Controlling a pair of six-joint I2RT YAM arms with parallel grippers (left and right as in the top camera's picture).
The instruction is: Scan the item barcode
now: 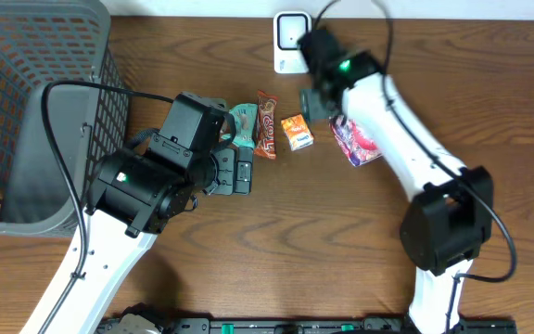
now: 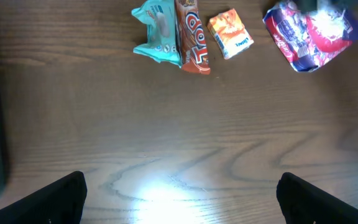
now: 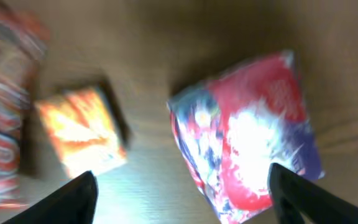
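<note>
FAR EDGE, WOODEN TABLETOP [image 1: 323,241]: My right pincer [image 3: 185,199] hangs wide open and empty over the red-and-purple foil snack pouch [image 3: 247,137]. The pouch lies flat on the wood, near the white box-shaped barcode scanner [image 1: 292,39] that stands at that edge. My left pincer [image 2: 182,202], also spread wide and holding nothing, hovers nearer the middle. It faces a row of three other items: a teal crinkled plastic packet [image 2: 157,34], a brown-and-orange candy bar wrapper [image 2: 191,37] touching it, and a small orange cardboard carton [image 2: 230,34] just beside that.

I take the step in hand to be gripping an item and presenting it to the scanner. To do it well, I would close on the pouch across its edges, keep my fingers off the printed code, and turn that face squarely to the scanner's window. I cannot make out a barcode on any item, and the right wrist view is blurred.

For room, bare wood runs from the row to the near edge, open to either arm. It is tighter near the carton, which sits close to the pouch, and at the scanner. A grey plastic mesh basket [image 1: 26,111] fills the far left corner beside my left arm.
</note>
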